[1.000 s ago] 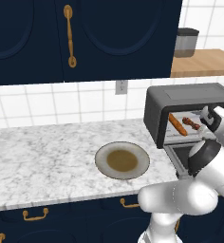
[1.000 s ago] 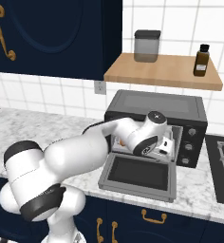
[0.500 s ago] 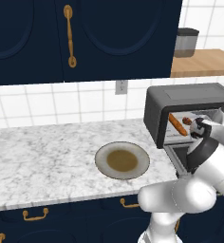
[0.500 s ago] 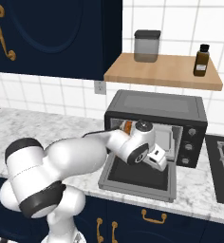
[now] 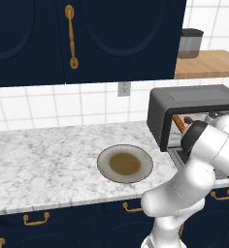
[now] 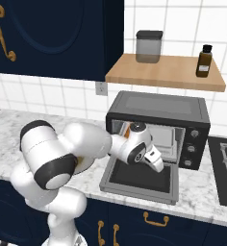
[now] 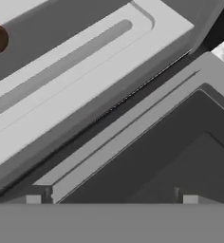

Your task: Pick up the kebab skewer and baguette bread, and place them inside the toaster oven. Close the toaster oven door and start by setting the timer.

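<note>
1. The plate [image 5: 124, 163] lies bare on the marble tabletop [image 5: 48, 160], well to the left of the toaster oven [image 6: 158, 126]; it sits where it sat a second ago.
2. In front of the toaster oven the door [image 6: 140, 178] hangs folded down flat, its dark glass facing up, exactly as in the earlier frames.
3. The hand [image 6: 155, 161] hangs over the open door, just outside the toaster oven's mouth, pointing down and toward the oven's knob side. Its fingers are spread wide and nothing sits between them. In the hand view the two finger tips [image 7: 33, 199] rise far apart at the bottom, with the door's glass and the oven's front sill ahead of them.
4. A second ago the hand was up at the mouth of the toaster oven, level with the rack; half a second ago it had drawn back and lower; now it is lower again and further out, close above the door.
5. Inside the toaster oven the baguette [image 5: 178, 123] lies on the rack near the left wall, an orange-brown end showing past the arm; it has not moved.
6. The skewer [image 5: 188, 119] lies on the rack beside the baguette, deeper in; little of it shows.
7. On the toaster oven's right front panel the pale knobs [image 6: 195, 134] stand in a column.
</note>
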{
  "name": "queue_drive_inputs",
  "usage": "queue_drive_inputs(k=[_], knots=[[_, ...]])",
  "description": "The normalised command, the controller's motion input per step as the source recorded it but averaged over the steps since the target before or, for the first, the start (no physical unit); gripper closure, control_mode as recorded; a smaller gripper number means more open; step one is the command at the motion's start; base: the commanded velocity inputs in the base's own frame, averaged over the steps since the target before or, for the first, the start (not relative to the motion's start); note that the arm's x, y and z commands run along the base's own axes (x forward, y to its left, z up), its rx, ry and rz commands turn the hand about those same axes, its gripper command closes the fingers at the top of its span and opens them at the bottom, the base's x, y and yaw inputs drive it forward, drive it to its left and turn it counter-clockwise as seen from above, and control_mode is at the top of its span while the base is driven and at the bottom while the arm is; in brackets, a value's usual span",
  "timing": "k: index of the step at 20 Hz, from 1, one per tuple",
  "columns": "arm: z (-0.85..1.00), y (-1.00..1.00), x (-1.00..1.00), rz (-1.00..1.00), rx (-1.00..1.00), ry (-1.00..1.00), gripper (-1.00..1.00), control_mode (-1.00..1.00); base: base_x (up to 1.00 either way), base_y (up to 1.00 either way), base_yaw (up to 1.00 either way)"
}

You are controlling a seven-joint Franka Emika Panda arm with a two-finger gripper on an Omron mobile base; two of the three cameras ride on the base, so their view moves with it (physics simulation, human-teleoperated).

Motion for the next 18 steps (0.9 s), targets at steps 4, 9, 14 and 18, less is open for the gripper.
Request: queue_drive_inputs(k=[4,9,14,18], knots=[[0.0,-0.18,0.35,-0.17,0.0,0.02,-1.0,-1.0,0.0,0.0,0.0],[0.0,-0.12,0.39,-0.17,0.0,0.02,-1.0,-1.0,0.0,0.0,0.0],[0.02,-0.13,-0.25,-0.11,0.03,0.0,-1.0,-1.0,0.0,0.0,0.0],[0.3,-0.09,-1.0,0.0,0.07,0.0,-1.0,-1.0,0.0,0.0,0.0]])
